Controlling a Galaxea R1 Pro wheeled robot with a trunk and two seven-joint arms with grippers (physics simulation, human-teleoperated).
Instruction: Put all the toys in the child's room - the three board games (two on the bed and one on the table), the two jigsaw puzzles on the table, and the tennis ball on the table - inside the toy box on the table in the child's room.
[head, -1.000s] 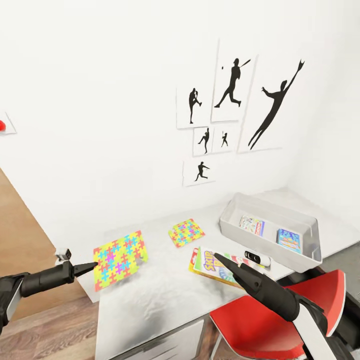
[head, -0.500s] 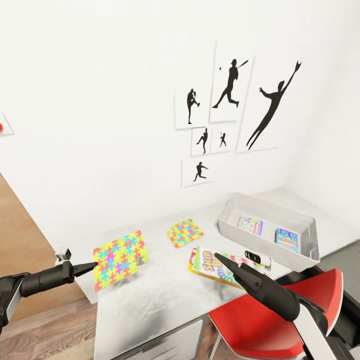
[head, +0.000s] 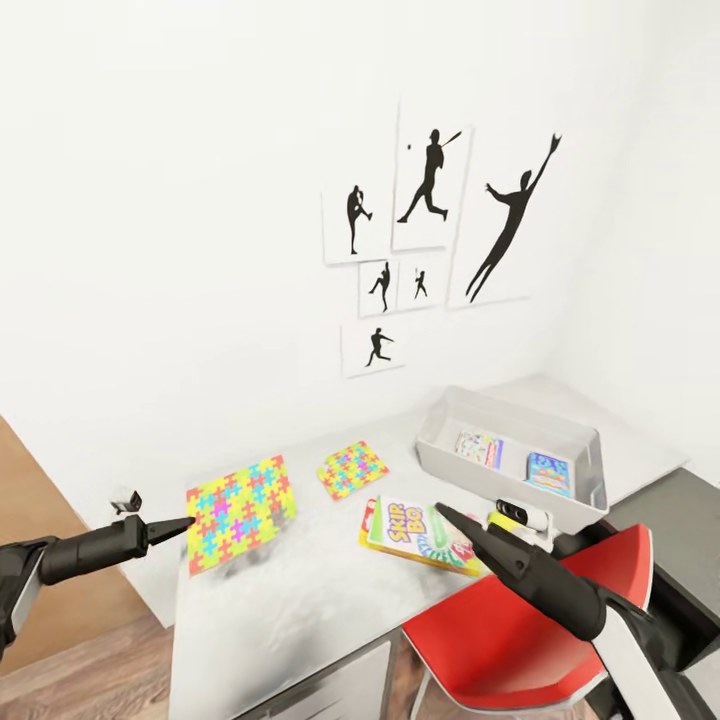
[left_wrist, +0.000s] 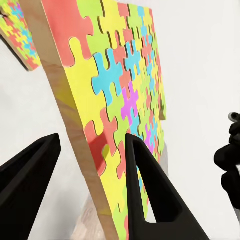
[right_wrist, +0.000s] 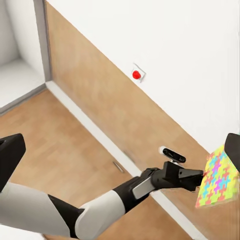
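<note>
My left gripper (head: 186, 525) is shut on the edge of the larger jigsaw puzzle (head: 240, 510), which hangs tilted above the table's (head: 300, 610) left end. In the left wrist view its wooden edge sits between the fingers (left_wrist: 150, 195). The smaller jigsaw puzzle (head: 352, 468) lies flat mid-table. A lettered board game (head: 415, 528) lies nearer, just under my open right gripper (head: 440, 512). The grey toy box (head: 440, 455) holds two board games (head: 478, 447) (head: 549, 472). A yellow-green speck by my right wrist may be the tennis ball; I cannot tell. The bed is out of view.
A red chair (head: 520, 620) stands at the table's front right, under my right arm. A dark cabinet top (head: 675, 500) lies right of the toy box. Athlete silhouette pictures (head: 430, 220) hang on the wall behind. Wood floor (head: 90, 660) shows left of the table.
The whole picture has shifted, so the camera has moved: table and pictures sit further left. Both arms hold as before, the puzzle still in my left gripper.
</note>
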